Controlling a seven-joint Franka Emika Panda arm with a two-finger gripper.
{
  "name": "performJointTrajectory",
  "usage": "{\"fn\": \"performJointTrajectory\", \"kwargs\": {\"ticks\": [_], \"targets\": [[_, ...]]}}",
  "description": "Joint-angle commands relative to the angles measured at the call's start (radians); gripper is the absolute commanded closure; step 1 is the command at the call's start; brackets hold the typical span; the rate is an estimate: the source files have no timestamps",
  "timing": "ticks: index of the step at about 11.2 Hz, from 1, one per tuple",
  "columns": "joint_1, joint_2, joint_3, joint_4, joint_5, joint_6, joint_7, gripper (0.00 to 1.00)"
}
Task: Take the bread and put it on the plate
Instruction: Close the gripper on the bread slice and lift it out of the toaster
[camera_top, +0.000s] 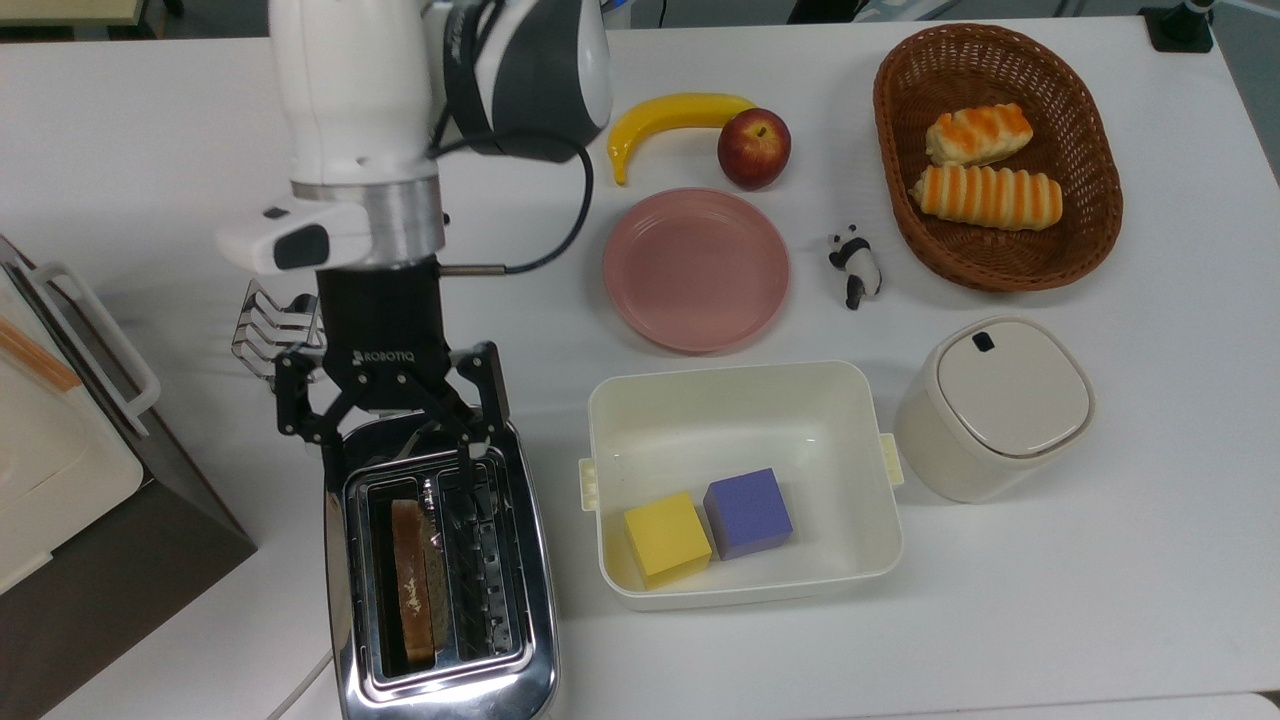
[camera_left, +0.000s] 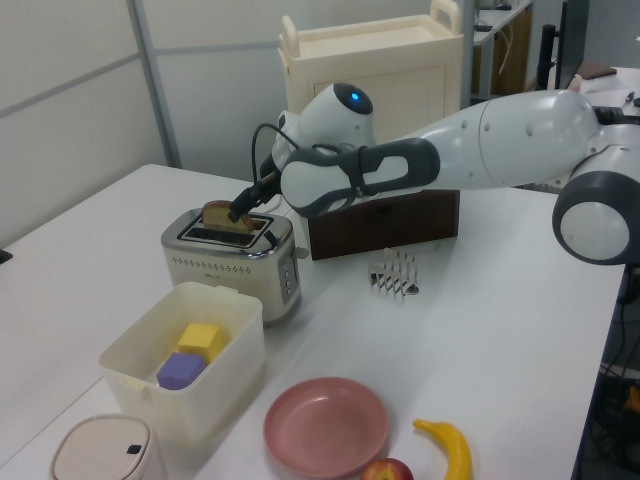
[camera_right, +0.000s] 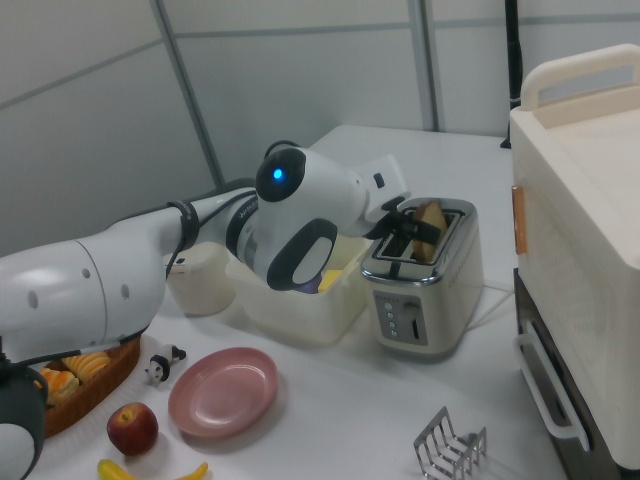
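Top view: the gripper hung with its fingers spread apart over the toaster's upper end. The bread stood upright in one toaster slot, well apart from the plate.

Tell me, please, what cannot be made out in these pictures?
- Lower part of the brown toast slice: hidden inside the chrome toaster slot in the top view.
- Red apple: cut off by the left view's bottom edge.
- Wire toast rack: partly covered by the black gripper, top view.
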Motion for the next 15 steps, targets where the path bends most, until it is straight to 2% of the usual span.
{"fn": "performJointTrajectory", "kwargs": {"ticks": [1, 3, 4, 5, 8, 15], "targets": [[0.02, 0.013, -0.004, -0.006, -0.001, 0.028, -0.024, 0.16], [0.02, 0.014, -0.004, -0.006, -0.003, 0.028, -0.039, 0.62], [0.02, 0.013, -0.004, -0.006, -0.001, 0.027, -0.037, 0.77], [0.019, 0.013, -0.004, -0.004, -0.001, 0.027, -0.04, 0.86], [0.016, 0.006, -0.006, -0.003, 0.0, 0.028, -0.037, 1.0], [-0.003, -0.06, -0.007, 0.033, 0.028, 0.027, -0.002, 1.0]]}}
